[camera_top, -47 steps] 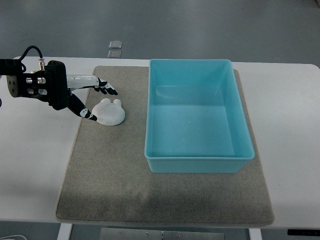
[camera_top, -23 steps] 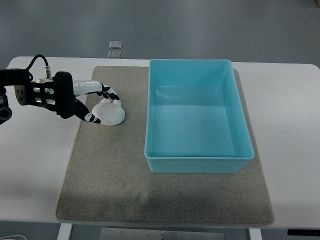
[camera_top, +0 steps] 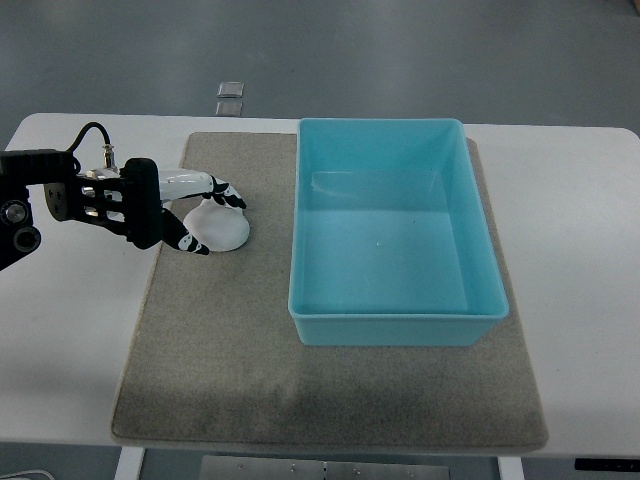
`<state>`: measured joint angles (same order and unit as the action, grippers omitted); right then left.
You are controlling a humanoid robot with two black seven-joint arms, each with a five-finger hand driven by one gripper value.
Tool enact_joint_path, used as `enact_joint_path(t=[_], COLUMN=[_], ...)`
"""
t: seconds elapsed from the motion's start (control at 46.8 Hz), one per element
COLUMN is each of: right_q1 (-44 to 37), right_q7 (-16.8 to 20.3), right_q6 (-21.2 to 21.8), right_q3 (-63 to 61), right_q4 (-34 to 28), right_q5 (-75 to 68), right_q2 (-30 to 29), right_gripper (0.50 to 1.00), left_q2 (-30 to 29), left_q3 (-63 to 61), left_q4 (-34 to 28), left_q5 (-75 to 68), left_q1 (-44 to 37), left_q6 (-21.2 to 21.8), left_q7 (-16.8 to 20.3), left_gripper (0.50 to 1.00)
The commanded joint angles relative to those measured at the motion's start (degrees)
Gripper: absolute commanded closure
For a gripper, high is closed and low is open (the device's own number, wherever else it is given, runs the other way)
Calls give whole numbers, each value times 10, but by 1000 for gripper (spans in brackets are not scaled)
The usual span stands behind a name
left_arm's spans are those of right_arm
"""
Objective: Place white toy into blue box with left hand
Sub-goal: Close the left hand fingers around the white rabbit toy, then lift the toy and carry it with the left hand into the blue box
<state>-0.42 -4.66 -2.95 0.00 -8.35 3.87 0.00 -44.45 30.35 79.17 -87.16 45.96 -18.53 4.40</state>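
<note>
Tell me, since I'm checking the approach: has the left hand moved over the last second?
Yes. The left hand has shifted right toward the blue box, and its fingers now close around the white toy, which stayed put.

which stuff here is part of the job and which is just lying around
Job: white toy, blue box, left hand with fingers around the toy.
Lying about: grey mat, two small squares on the floor beyond the table.

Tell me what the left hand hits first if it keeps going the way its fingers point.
The left hand points toward picture right, and its fingers already wrap the white toy. Beyond that, the blue box left wall would likely come next; height is unclear.
</note>
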Motion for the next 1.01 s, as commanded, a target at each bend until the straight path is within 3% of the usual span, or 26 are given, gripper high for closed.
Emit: enact_joint_path(t=[0.0,0.128,0.193,0.214,0.278,0.364,0.385,0.727,0.984], right_q1=[0,0,1,0,0,0,0,0,0], right_q7=[0,0,0,0,0,0,0,0,0], right_q6=[0,0,0,0,0,0,0,0,0], right_q3=[0,0,0,0,0,0,0,0,0], right_q4=[0,0,0,0,0,0,0,0,0], right_q5=[0,0,0,0,0,0,0,0,0], right_q2=[0,0,0,0,0,0,0,0,0], right_gripper=[564,564,564,564,564,564,564,564,564], left_q2=[1,1,1,1,1,1,1,2,-4], left_q3=[-15,-32,-32,-32,-33,-33,-33,-28,-11], left_q4=[-4,-10,-10,-10,-9,-10,-10,-11,-7], left_q5=[-1,-3,-4,-4,-4,-4,-5,-2,5], left_q1=[2,6,6,6,5,4,4,14,69], left_q6=[13,31,32,32,32,31,31,31,28], left_q7=[0,0,0,0,-1,-2,-2,-4,-3], left_gripper=[656,660,703,728,870,992,1000,1000,1000])
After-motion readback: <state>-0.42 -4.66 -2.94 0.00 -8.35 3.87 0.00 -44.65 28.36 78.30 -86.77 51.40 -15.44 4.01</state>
